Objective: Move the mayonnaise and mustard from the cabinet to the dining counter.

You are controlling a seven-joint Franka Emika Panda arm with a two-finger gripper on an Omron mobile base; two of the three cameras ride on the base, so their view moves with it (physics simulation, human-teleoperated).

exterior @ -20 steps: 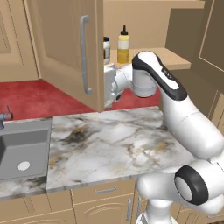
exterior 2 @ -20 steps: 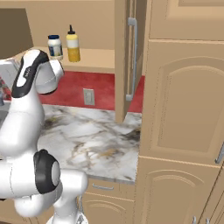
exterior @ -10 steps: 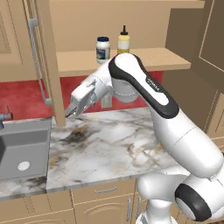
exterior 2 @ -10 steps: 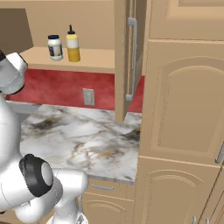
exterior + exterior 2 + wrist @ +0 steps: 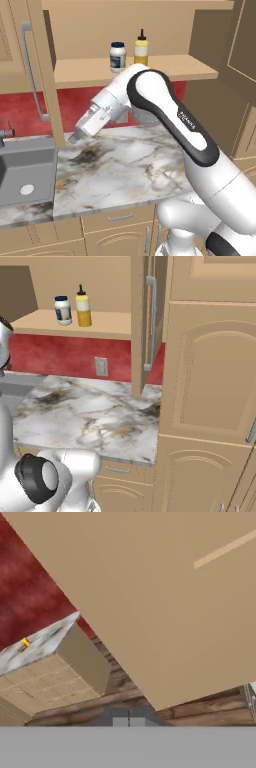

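Cabinet shelf: 1 mayo jar, 1 mustard btl.

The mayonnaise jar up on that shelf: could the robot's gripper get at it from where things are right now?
Probably yes. The cabinet door stands swung open, and the mayonnaise sits near the shelf's front edge beside the mustard, nothing before it. The shut gripper is well above the counter, by the door's lower corner, so it must move to the jar and open.
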